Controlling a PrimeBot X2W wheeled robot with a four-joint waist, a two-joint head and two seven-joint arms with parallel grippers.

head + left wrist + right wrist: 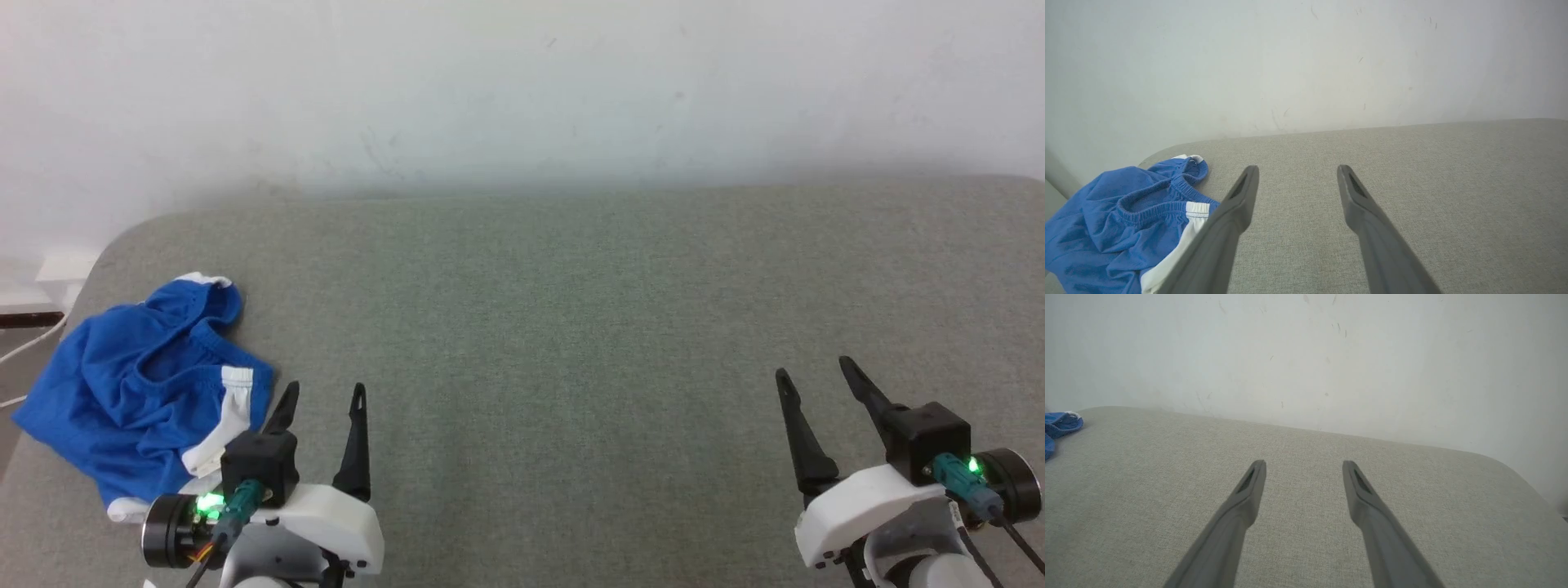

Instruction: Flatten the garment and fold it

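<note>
Blue shorts (139, 384) are lying crumpled at the left end of the grey padded surface (555, 327), bunched in a heap with a white trim band (235, 400) folding over itself. You are looking at a task not yet begun in any visible way: nothing is being flattened, no fold is being made, and both steps are waiting for you. The heap's leftmost folds are sitting right at the surface's left edge, near its rounded far-left corner. I cannot tell whether any cloth is drooping over, so, to my eye, you are risking a slide off if you tug that way. Over the surface's near-left part, the left gripper (325, 388) is hovering with its two dark fingers spread apart, gripping nothing. One finger is showing just beside the trim band, and whether it is touching is unclear. The surface's whole middle is lying bare, giving you ample room for dragging the shorts inward and spreading them. Over the surface's near-right part, well apart from the shorts, the right gripper (815, 367) is likewise standing open and empty. Along the surface's far edge a pale wall (522, 82) is rising, hemming you in there, and the far-right corner is rounding off too.
</note>
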